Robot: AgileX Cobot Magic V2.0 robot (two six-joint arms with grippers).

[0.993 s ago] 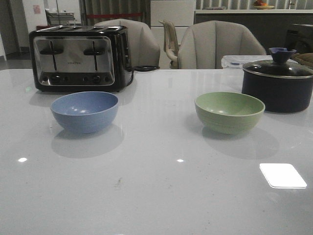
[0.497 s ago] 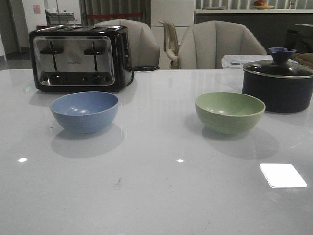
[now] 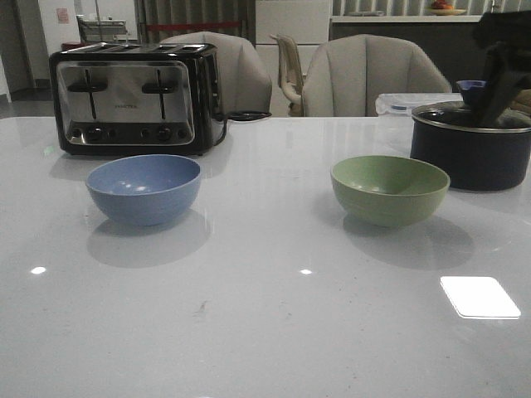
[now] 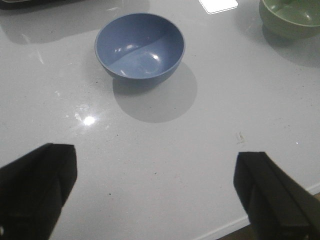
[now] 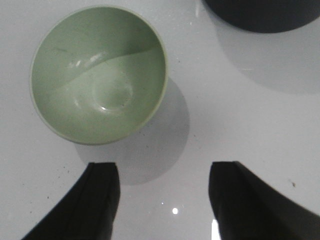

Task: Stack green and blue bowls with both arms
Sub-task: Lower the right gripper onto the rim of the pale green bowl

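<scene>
The blue bowl (image 3: 143, 189) stands upright and empty at the table's left, in front of the toaster. The green bowl (image 3: 390, 191) stands upright and empty at the right, beside the dark pot. My left gripper (image 4: 155, 185) is open and empty, held above the table near its front edge, with the blue bowl (image 4: 140, 47) ahead of it and the green bowl's edge (image 4: 290, 17) further off. My right gripper (image 5: 162, 195) is open and empty above the table, close beside the green bowl (image 5: 100, 75). The right arm (image 3: 502, 66) shows high at the far right.
A black and steel toaster (image 3: 133, 95) stands at the back left. A dark lidded pot (image 3: 471, 145) stands at the back right, close behind the green bowl, and also shows in the right wrist view (image 5: 260, 12). Two chairs (image 3: 365, 79) stand beyond the table, and a clear container (image 3: 398, 104) stands on its far edge.
The right arm has come into the front view at the top right, above the pot. Both bowls stay where they were.
</scene>
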